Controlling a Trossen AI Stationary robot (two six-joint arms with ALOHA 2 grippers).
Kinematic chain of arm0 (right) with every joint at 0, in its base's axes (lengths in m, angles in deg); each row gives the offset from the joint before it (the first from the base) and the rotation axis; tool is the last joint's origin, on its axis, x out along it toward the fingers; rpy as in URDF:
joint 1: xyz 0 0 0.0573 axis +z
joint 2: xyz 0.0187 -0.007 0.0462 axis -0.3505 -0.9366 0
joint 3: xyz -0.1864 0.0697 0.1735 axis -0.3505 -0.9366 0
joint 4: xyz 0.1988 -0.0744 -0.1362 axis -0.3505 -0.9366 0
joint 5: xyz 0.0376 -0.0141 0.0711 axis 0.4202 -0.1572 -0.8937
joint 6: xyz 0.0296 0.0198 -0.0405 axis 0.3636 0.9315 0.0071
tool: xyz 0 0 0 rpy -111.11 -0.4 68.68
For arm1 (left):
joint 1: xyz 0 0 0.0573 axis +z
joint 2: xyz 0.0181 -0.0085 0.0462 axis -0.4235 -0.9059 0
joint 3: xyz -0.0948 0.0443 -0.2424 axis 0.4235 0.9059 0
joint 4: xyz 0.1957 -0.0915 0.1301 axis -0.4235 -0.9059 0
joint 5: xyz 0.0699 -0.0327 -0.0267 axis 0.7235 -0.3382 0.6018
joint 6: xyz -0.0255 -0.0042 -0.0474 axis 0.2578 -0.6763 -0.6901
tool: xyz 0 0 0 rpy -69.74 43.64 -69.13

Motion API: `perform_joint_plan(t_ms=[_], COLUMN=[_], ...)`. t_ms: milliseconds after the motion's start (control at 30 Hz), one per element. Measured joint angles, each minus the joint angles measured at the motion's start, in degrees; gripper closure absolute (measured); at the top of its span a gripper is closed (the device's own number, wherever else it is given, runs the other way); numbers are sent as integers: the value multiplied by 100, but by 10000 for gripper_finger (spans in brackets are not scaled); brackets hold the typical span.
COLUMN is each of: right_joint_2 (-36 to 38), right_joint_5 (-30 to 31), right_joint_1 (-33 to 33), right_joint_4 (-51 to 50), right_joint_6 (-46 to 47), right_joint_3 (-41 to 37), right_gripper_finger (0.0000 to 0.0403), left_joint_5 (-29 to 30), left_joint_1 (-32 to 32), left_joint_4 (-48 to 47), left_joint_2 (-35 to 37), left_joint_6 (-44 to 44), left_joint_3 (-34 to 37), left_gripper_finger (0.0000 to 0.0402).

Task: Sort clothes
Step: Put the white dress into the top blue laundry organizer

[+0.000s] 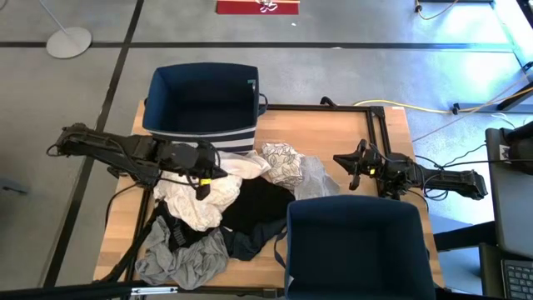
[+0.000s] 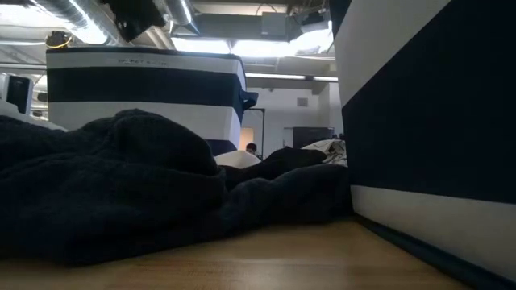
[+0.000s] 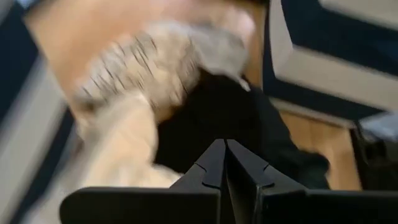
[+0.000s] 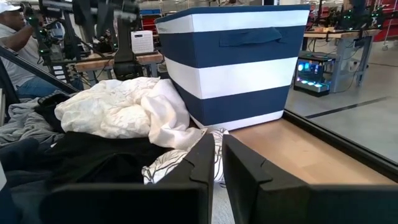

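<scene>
Heaped mid-counter [image 1: 125,250] between two bins, the clothes [image 1: 241,204] await sorting. Left tool [image 1: 202,177], fingers pressed together with nothing visibly pinched, hovers over the cream garment [image 1: 204,204] at nine o'clock, likely picking. Right tool [image 1: 354,171], nearly closed, empty, waits at three o'clock.

L tool [image 1: 202,182] fingers together; R tool [image 1: 353,171] near-closed, idle.

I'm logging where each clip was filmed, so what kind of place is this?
Likely a robotics lab or workshop: workbenches with equipment behind the table, exposed ceiling ducts, and cables trailing across a taped concrete floor.
</scene>
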Motion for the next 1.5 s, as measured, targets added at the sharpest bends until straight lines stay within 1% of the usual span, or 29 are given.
perform_joint_plan(t_ms=[100, 300, 400, 567, 700, 800, 933, 1067, 1167, 1233, 1400, 1500], right_joint_2=[0, 0, 0, 0, 0, 0, 0, 0, 0, 0, 0, 0], right_joint_5=[0, -2, -2, -2, -2, -2, -4, -4, -4, -4, -4, -4], right_joint_1=[0, 0, 0, 0, 0, 0, 0, 0, 0, 0, 0, 0], right_joint_4=[-2, -3, -4, -4, -6, -7, -9, -8, -9, -9, -9, -11], right_joint_6=[0, -2, -2, -2, -2, -2, -4, -4, -4, -4, 4, 7], right_joint_3=[0, 0, 0, 0, 0, 0, 0, 0, 0, 0, 0, 0], right_gripper_finger=[368, 368, 368, 368, 368, 368, 368, 368, 368, 368, 368, 368], left_joint_5=[-305, -307, -229, -134, -141, -162, -591, -1046, -1435, -1523, -1478, -1157], left_joint_1=[-4, 0, 24, 131, 261, 375, 550, 585, 448, 289, -365, -787], left_joint_4=[-363, -749, -1019, -1249, -1355, -1552, -1808, -1853, -1856, -1931, -1934, -2257], left_joint_2=[-149, -324, -348, -342, -337, -337, -337, -337, -337, -337, -335, -356], left_joint_6=[-341, -703, -944, -1246, -1294, -1560, -1912, -2326, -2688, -2907, -3574, -4181], left_joint_3=[0, 2, 2, 2, 2, 2, 2, 2, 2, -53, -149, -147], left_gripper_finger=[396, 396, 385, 338, 287, 250, 217, 208, 208, 208, 208, 208])
